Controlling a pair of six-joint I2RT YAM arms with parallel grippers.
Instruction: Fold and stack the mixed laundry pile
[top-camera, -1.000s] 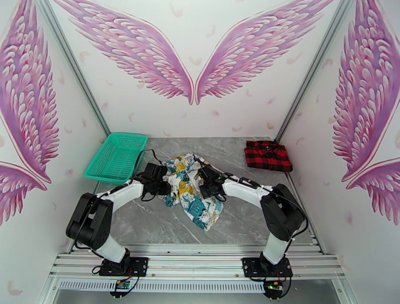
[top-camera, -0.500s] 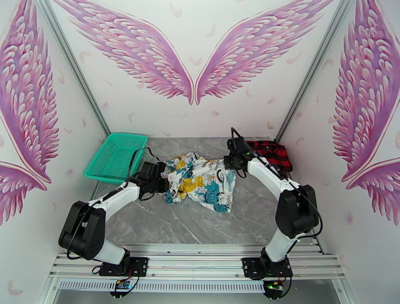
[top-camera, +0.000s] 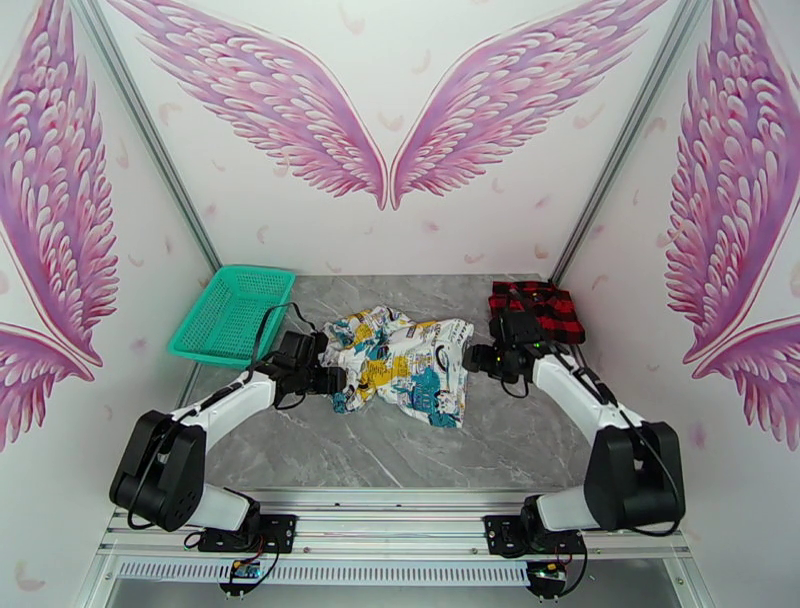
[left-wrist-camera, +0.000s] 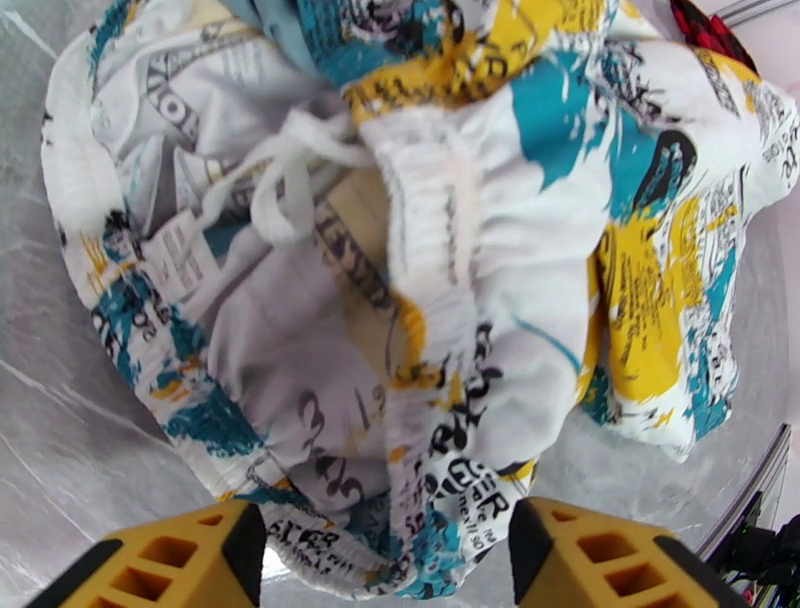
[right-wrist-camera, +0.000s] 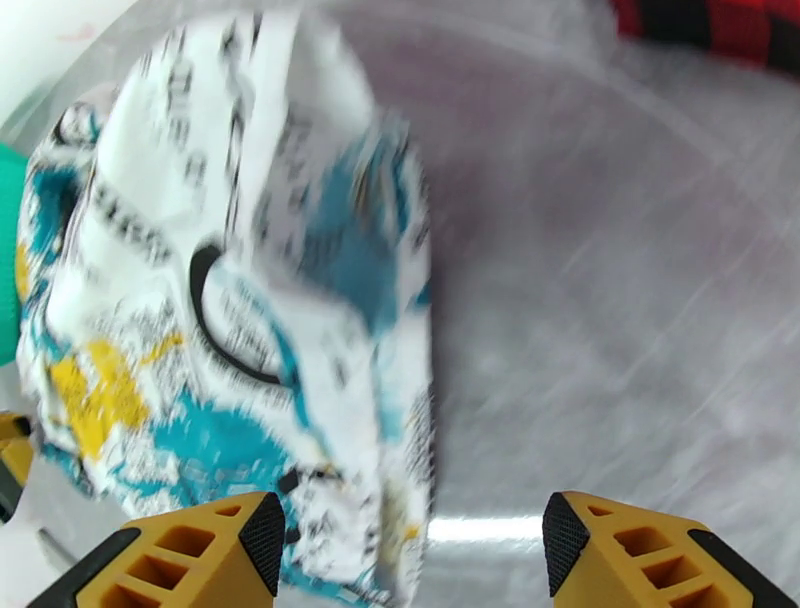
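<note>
text: black print lettering | on: white cartoon-print garment (left-wrist-camera: 440, 300) | legible: fragment "GER" only

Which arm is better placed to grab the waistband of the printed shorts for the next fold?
Left. The left tool is open right at the printed shorts' drawstring waistband, cloth between its fingers. The right tool hangs open at the opposite edge, nearer the plaid shirt.

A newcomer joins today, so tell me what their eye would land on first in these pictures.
Huge pink wings painted across the back and side walls dominate. On the grey table, a crumpled white garment with yellow and teal cartoon print lies in the middle between the left gripper and right gripper, both open. A teal basket stands at the far left, a folded red-and-black plaid garment at the far right.
</note>
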